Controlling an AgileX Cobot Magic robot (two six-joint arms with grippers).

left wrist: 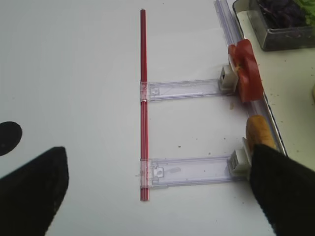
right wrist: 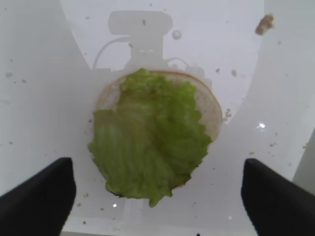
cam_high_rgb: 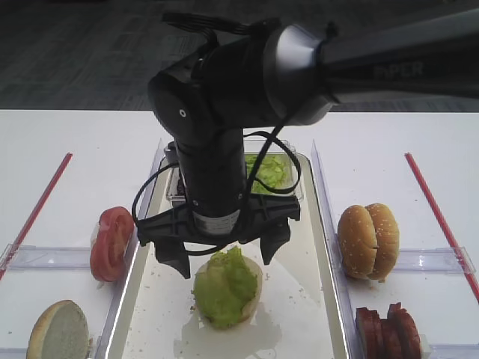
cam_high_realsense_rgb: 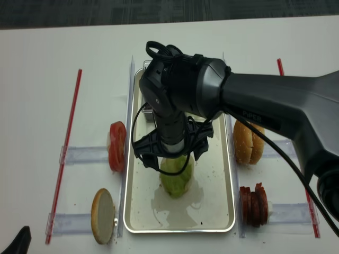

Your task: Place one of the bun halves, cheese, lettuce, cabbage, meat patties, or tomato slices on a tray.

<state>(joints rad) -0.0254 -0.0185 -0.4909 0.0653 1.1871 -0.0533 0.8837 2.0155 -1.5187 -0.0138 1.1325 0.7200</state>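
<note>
lettuce (right wrist: 150,137) is lying on a bun half (right wrist: 209,110) in the middle of the tray (cam_high_rgb: 314,299), directly under my right pincer (cam_high_rgb: 224,258), whose jaws are hanging wide apart, grasping nothing. placing looks finished; next i am judging a straight lift clear.

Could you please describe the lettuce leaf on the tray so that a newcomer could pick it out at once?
Start at the tray in the table's middle. A bun half lies on it, under the right gripper, whose jaws are open. The lettuce covers that bun: ruffled, light green, the only leaf outside the box.
</note>
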